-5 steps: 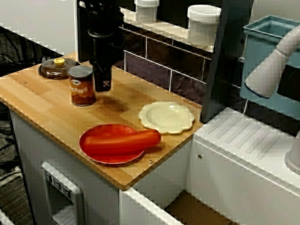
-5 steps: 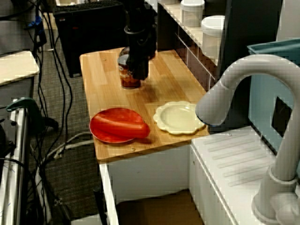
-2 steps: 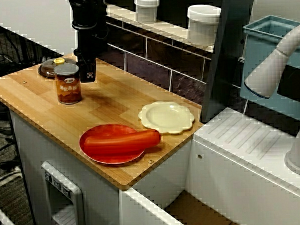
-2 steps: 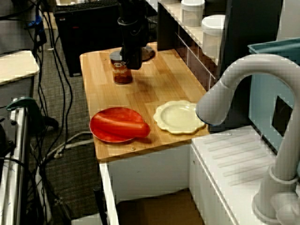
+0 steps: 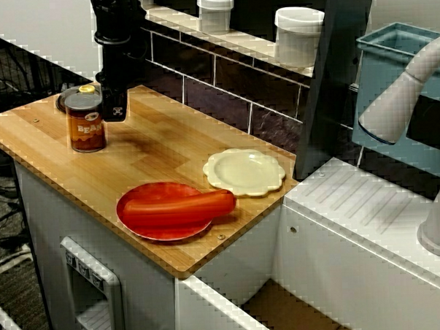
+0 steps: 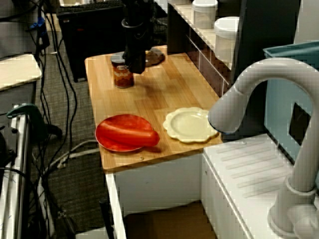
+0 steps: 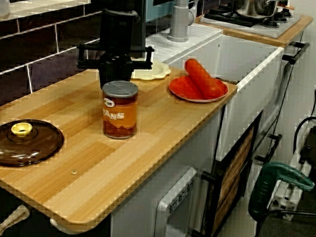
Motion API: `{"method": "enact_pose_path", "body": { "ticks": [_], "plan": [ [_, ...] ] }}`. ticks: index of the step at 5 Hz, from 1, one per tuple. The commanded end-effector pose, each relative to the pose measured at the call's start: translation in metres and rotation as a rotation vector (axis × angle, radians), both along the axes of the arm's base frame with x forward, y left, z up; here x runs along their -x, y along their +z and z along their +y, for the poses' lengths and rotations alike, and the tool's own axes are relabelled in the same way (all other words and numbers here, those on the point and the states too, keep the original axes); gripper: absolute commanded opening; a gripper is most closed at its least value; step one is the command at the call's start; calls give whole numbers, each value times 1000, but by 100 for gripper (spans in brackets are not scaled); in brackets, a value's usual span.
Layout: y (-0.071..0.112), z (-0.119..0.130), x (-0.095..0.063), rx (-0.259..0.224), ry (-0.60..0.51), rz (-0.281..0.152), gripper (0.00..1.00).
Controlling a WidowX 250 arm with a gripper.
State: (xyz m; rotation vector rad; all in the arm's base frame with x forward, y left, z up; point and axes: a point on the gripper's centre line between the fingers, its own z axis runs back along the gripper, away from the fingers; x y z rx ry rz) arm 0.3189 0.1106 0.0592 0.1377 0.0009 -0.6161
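Upper left of the view from the front: gripper [image 5: 114,110] hanging low over the tabletop [image 5: 51,154], just right of an upright bean can [image 5: 85,124], touching or nearly so. The jaws stand closed, though the can hides them in the low side view. Lower left of that side view: brown lid [image 7: 21,141] with a yellow knob, apart from the can. Lower centre of the front view: red plate [image 5: 145,216] carrying a long red vegetable [image 5: 185,205], with a pale scalloped plate [image 5: 244,171] just to its right.
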Motion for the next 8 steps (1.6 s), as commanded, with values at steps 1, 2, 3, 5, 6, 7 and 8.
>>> {"method": "enact_pose_path", "body": {
  "ticks": [1,2,3,5,6,7,8],
  "plan": [
    [17,3,2,19,-27,-25,0],
    [22,-16,-2,70,-20,-44,56],
    [28,-38,-5,91,0,-66,100],
    [32,-72,-2,78,5,-91,100],
    [33,-86,7,65,-22,-89,100],
    [39,-98,20,68,-56,-92,100],
    [44,-109,30,68,-68,-101,100]
  ]
}}
